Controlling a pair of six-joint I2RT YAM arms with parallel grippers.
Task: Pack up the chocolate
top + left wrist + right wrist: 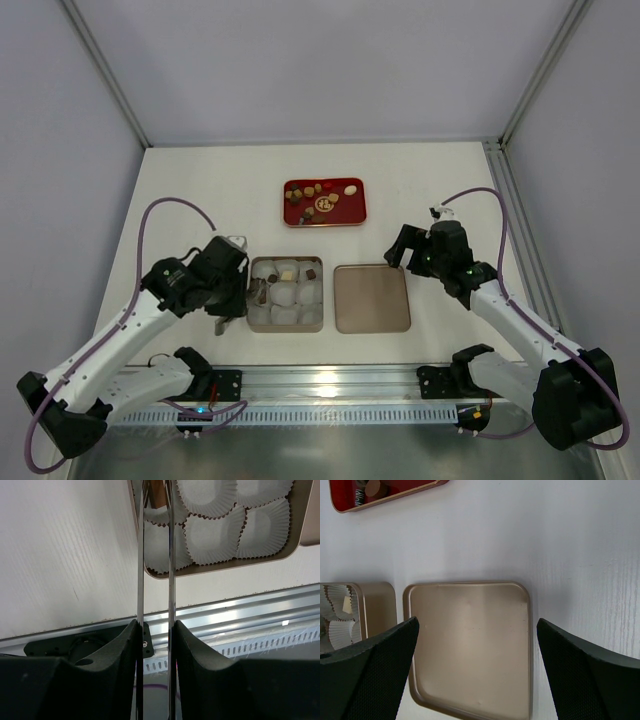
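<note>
top external shows most of the small brown, tan and cream chocolates lying loose in the flat red rectangular tray. a few sit in white crinkled paper cups inside the square gold tin. the left gripper clamps thin metal tweezers, their tips at the middle cup on the tin's left side, likely to seat a piece. the right gripper hangs wide open above the flat gold lid, out of the way.

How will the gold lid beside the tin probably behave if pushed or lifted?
The gold lid looks like thin sheet metal, so probably light and rigid. Lying flat on the smooth table, it would likely slide, not tip.
</note>
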